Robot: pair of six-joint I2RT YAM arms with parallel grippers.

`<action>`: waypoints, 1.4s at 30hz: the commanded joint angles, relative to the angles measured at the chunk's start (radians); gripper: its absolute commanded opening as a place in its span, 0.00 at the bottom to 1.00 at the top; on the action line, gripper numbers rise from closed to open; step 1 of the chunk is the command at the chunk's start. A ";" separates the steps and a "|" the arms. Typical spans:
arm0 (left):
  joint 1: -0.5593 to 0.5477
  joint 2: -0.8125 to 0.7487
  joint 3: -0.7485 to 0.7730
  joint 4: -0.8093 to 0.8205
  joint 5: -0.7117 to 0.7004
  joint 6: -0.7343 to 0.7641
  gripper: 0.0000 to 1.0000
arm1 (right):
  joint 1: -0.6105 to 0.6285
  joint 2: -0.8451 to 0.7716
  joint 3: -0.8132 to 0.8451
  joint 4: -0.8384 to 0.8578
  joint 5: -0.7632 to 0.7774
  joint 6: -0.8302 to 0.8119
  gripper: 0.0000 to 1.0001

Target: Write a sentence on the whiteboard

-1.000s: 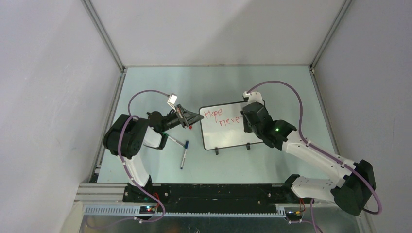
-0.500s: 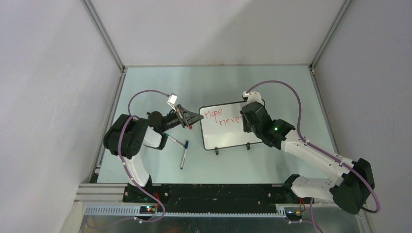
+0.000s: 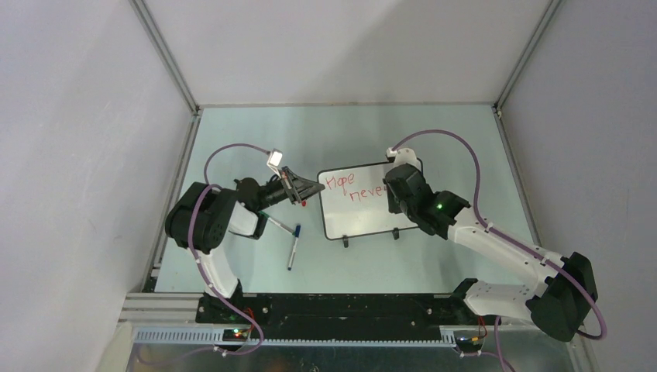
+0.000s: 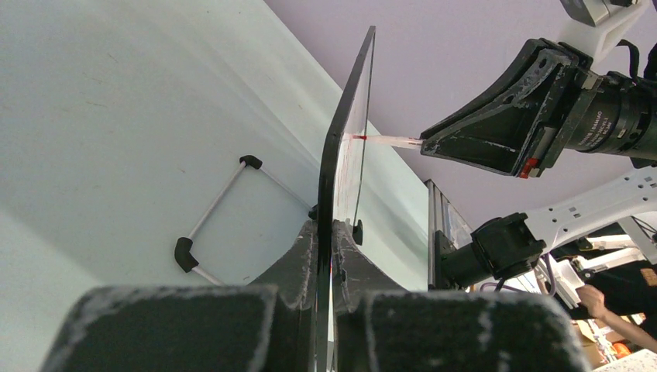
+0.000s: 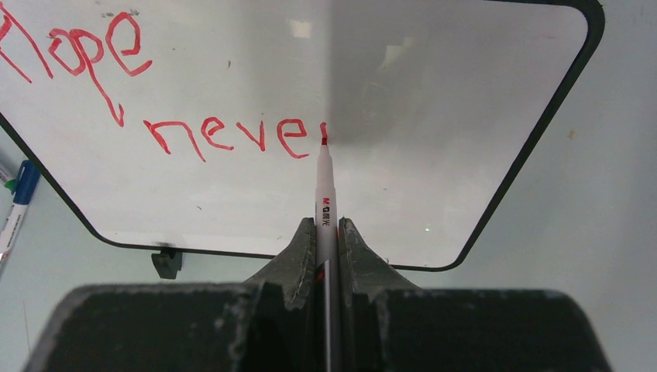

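The whiteboard (image 3: 360, 213) is tilted up off the table, and my left gripper (image 3: 314, 188) is shut on its left edge. In the left wrist view the board (image 4: 345, 147) shows edge-on between my left gripper's (image 4: 325, 232) jaws. My right gripper (image 5: 327, 229) is shut on a white red-tipped marker (image 5: 325, 194). Its tip touches the board (image 5: 434, 116) just after the last letter. The sentence (image 5: 209, 136) reads "Hope neve" in red, with a short stroke begun at the tip. From above, my right gripper (image 3: 395, 190) covers the board's right edge.
Two markers (image 3: 293, 246) (image 3: 279, 225) lie on the table left of the board, and a red cap (image 3: 303, 203) lies near my left gripper. A blue-capped marker (image 5: 19, 194) shows past the board's left edge. A thin white rod with black corner pieces (image 4: 213, 213) lies behind the board.
The right arm has shifted very slightly with the marker at the board. The left arm and the board have not moved.
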 commanded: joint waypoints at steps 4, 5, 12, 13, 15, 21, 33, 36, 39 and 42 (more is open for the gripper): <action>-0.015 -0.012 -0.007 0.024 0.025 0.032 0.00 | 0.018 -0.014 -0.003 -0.023 0.019 0.023 0.00; -0.015 -0.012 -0.007 0.024 0.025 0.032 0.00 | 0.019 -0.015 -0.004 -0.027 0.020 0.023 0.00; -0.016 -0.015 -0.010 0.024 0.025 0.032 0.00 | 0.028 -0.014 -0.012 -0.034 0.026 0.026 0.00; -0.016 -0.016 -0.010 0.024 0.025 0.032 0.00 | 0.029 -0.014 -0.013 -0.036 0.026 0.026 0.00; -0.016 -0.016 -0.010 0.024 0.024 0.032 0.00 | 0.031 -0.015 -0.015 -0.036 0.026 0.027 0.00; -0.015 -0.014 -0.010 0.024 0.025 0.032 0.00 | 0.031 -0.017 -0.017 -0.025 0.033 0.021 0.00; -0.015 -0.015 -0.009 0.024 0.026 0.032 0.00 | 0.015 -0.006 0.006 0.003 0.025 0.002 0.00; -0.015 -0.015 -0.008 0.024 0.025 0.032 0.00 | 0.010 0.000 0.018 0.006 0.023 -0.006 0.00; -0.016 -0.014 -0.009 0.024 0.026 0.032 0.00 | 0.007 0.007 0.026 0.007 0.021 -0.011 0.00; -0.016 -0.014 -0.008 0.024 0.025 0.032 0.00 | 0.004 0.009 0.033 0.009 0.016 -0.015 0.00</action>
